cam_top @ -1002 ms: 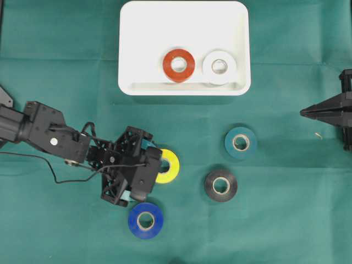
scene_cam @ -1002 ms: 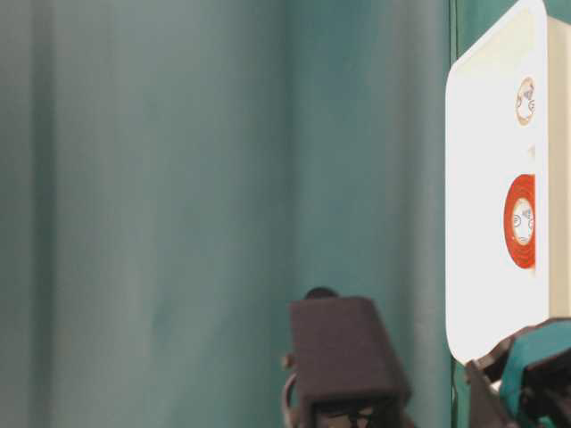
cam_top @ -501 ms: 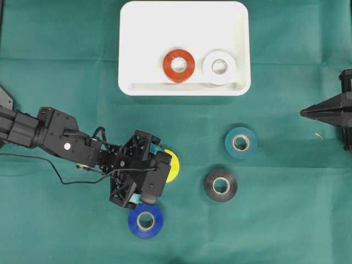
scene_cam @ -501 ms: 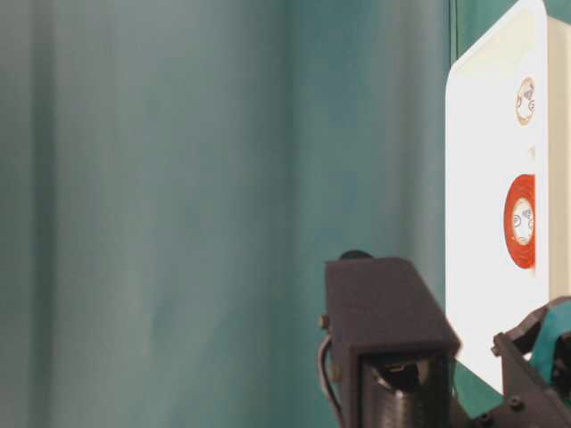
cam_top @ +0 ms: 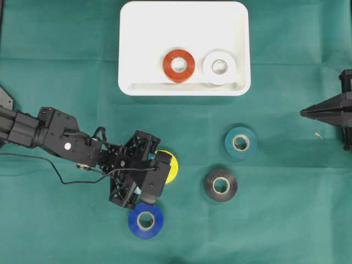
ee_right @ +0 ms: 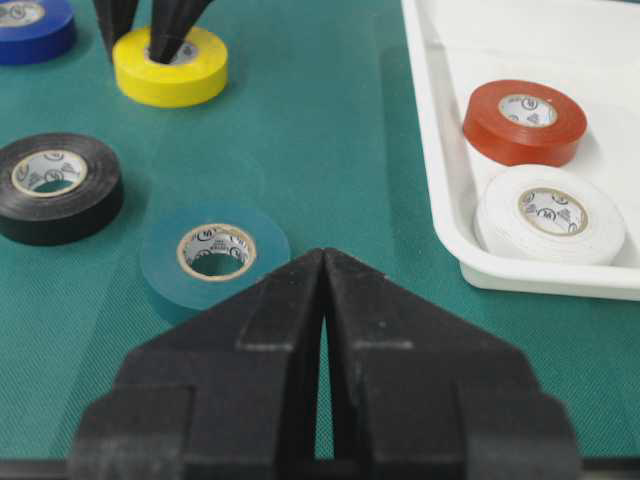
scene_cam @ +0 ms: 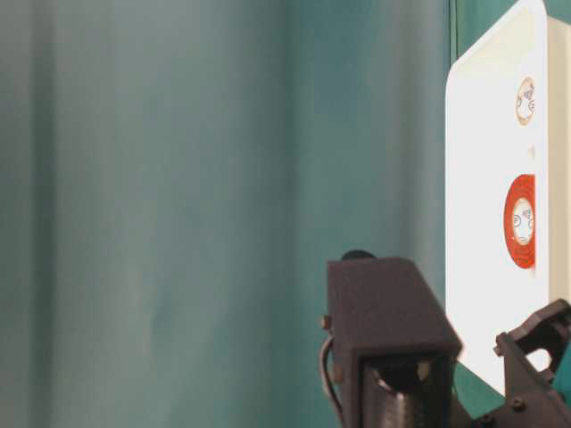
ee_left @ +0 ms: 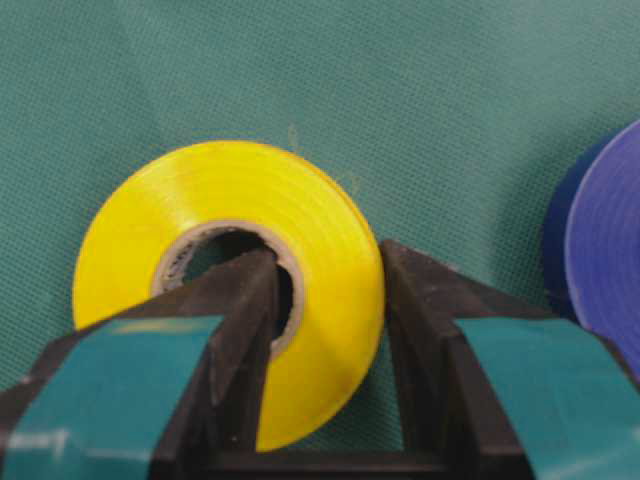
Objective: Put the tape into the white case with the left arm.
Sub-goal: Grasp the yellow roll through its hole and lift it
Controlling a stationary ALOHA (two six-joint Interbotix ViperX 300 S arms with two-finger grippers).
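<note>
Left wrist view: your left claw (ee_left: 325, 290) is closed on the yellow tape (ee_left: 235, 275), one finger through its core, roll on the counter (cam_top: 66, 99). Grasp step done; next lift toward the white case (cam_top: 137, 33) at 12 o'clock.

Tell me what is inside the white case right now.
Inside the white case lie a red tape roll and a white tape roll, flat near its front rim. The table-level view shows only part of the case.
</note>
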